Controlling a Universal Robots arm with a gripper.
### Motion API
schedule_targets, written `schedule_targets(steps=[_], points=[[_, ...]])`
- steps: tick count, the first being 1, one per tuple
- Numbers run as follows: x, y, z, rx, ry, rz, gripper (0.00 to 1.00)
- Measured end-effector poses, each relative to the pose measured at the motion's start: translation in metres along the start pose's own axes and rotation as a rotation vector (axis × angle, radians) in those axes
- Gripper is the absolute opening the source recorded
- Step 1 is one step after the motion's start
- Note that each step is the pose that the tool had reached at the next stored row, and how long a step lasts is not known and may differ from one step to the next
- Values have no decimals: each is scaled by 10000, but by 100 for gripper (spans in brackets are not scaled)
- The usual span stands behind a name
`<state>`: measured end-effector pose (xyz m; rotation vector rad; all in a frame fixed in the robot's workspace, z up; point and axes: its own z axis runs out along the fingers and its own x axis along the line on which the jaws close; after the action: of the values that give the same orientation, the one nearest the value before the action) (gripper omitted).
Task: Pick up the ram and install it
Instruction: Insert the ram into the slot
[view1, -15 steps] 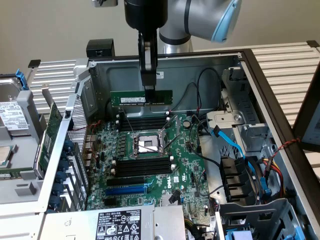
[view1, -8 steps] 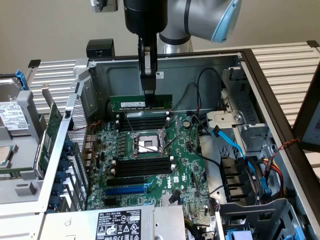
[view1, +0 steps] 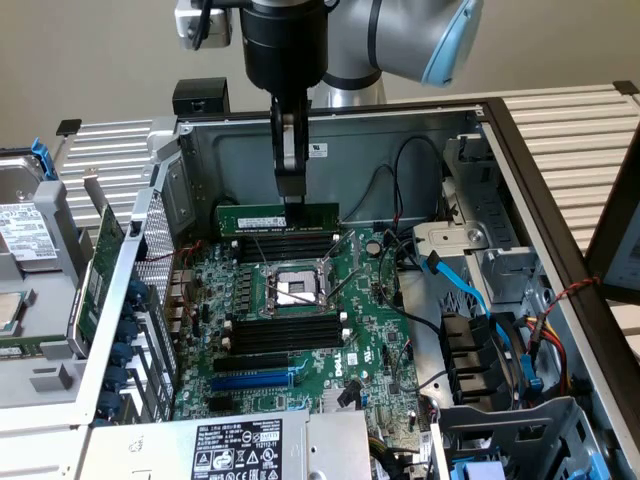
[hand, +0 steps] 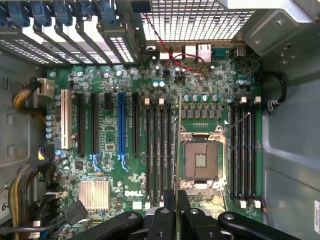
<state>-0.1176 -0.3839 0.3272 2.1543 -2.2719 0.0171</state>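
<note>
The black tool (view1: 292, 198) grips the top edge of the long, thin green circuit-board ram stick (view1: 255, 217), holding it level on edge, close over the black memory slots (view1: 285, 245) beside the metal processor socket (view1: 296, 290) on the green motherboard (view1: 372, 345)

Robotics lab, hardware assembly bench. Evidence: industrial robot arm (view1: 400, 40) over an open PC case (view1: 370, 130) lying flat on a slatted metal bench (view1: 570, 130), with the motherboard (view1: 370, 350) exposed and cables loose. The gripper (view1: 290, 195) pinches the ram (view1: 250, 216) above the board. A bare hard drive (view1: 25, 225) sits beside the case on the exterior view's left. Plain grey wall (view1: 100, 50) behind.
</note>
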Motion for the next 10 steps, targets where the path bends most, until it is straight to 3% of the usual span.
schedule_targets(steps=[10], points=[[38, -2, 168, 12, -4, 1, 14]])
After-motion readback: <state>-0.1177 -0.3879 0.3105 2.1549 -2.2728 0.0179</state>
